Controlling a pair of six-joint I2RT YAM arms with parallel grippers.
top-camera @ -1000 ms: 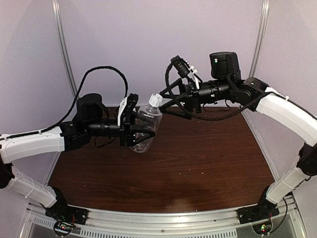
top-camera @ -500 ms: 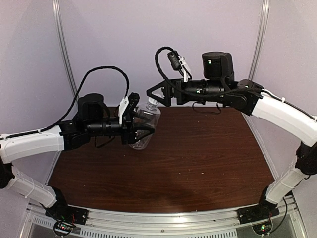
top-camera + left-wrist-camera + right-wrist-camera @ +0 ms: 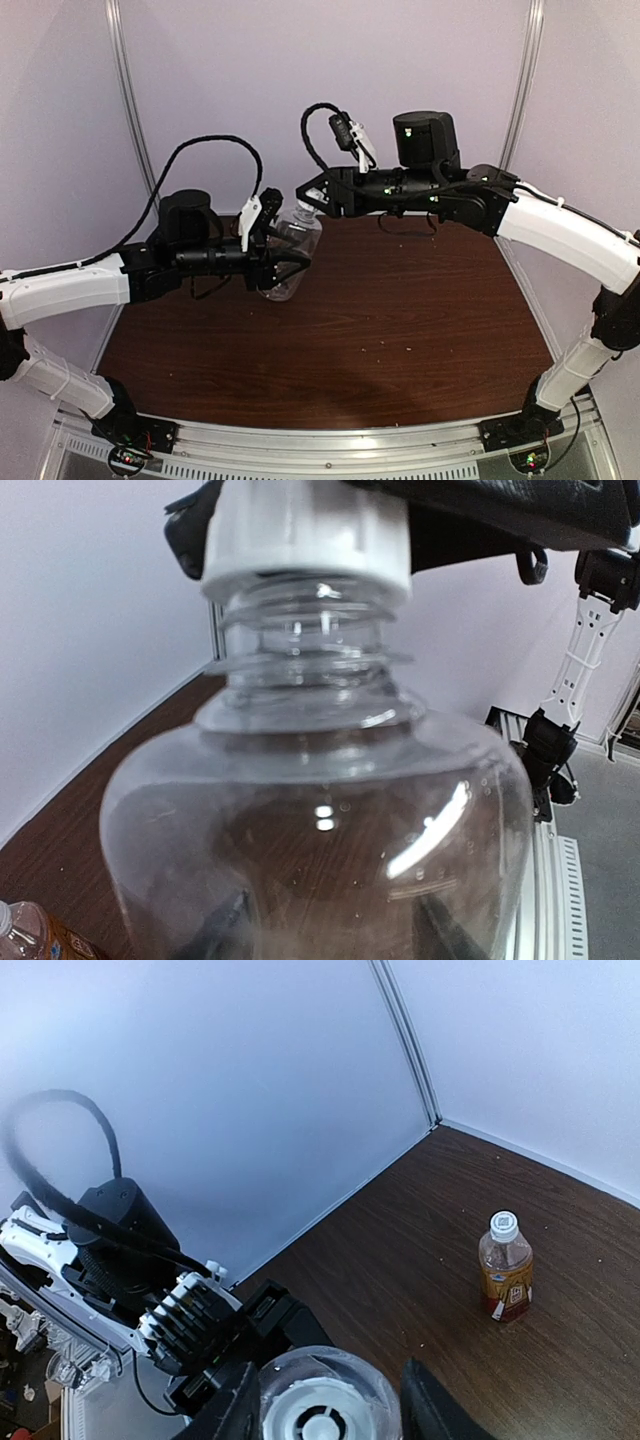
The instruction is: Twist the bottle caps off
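Bottle cap [image 3: 305, 535], white, sits on clear bottle [image 3: 285, 240], aloft left of centre in top view. Left gripper [image 3: 300, 263] clamps the bottle's body. Right gripper [image 3: 325, 1380] straddles the cap, one finger each side; contact unclear. Amber bottle [image 3: 505, 1272] stands capped on table [image 3: 420, 1220], at right in the right wrist view.

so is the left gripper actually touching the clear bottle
Touching. Top view: fingers of the left gripper clamp the clear bottle by its body, midair.

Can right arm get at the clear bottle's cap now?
Likely yes: the right gripper sits over the cap, one finger either side, nothing between; the left gripper holds the clear bottle off the table.
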